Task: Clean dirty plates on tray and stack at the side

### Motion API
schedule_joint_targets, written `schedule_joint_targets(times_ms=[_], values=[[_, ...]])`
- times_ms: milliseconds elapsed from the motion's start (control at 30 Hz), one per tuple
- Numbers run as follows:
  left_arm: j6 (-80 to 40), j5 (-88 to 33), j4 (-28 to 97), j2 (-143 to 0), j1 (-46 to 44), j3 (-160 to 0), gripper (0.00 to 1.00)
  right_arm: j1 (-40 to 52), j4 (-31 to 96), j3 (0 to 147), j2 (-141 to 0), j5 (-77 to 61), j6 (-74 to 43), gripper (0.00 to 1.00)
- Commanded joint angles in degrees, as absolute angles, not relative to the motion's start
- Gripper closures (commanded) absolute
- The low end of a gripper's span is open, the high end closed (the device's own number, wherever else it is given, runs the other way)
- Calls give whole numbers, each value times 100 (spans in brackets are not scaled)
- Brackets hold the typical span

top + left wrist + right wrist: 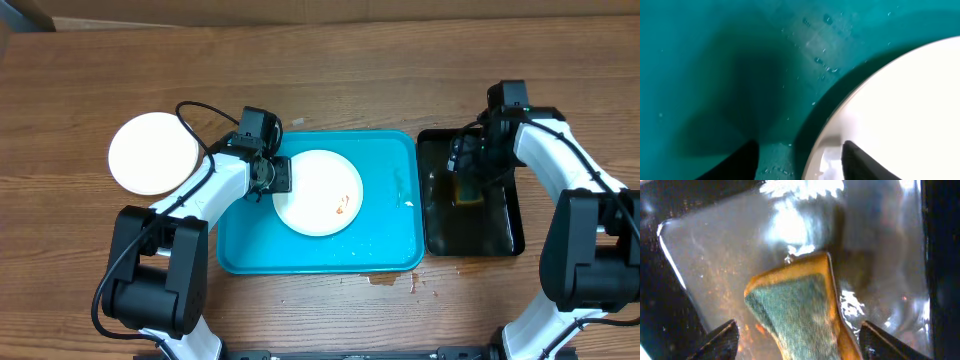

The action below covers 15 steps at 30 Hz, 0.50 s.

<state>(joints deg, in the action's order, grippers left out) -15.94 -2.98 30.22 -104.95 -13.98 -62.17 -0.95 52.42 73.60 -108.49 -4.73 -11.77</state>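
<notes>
A white plate (315, 185) with a reddish-brown smear (343, 207) lies on the turquoise tray (390, 240). My left gripper (283, 176) is at that plate's left edge. In the left wrist view the gripper (802, 162) is open and straddles the plate (910, 100) rim, one finger over the tray (715, 60) and the other over the plate. A second white plate (153, 152) rests on the table left of the tray. My right gripper (463, 172) hangs over the black tray. It (797, 337) is open, with a yellow-and-green sponge (795, 305) between its fingers and a gap on each side.
The narrow black tray (500, 235) right of the turquoise one holds shallow water, and the sponge (468, 190) lies in it. Water drops (395, 280) sit on the wooden table just in front of the turquoise tray. The tray floor is wet.
</notes>
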Motion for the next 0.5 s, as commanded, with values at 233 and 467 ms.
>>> schedule_joint_targets(times_ms=[233, 467], values=[[-1848, -762, 3081, -10578, -1382, -6180, 44, 69, 4969, 6801, -10737, -519, -1149, 53], [-1846, -1015, 3236, -10580, -1385, -6180, 89, 368, 5041, 6785, -10737, -519, -1149, 89]])
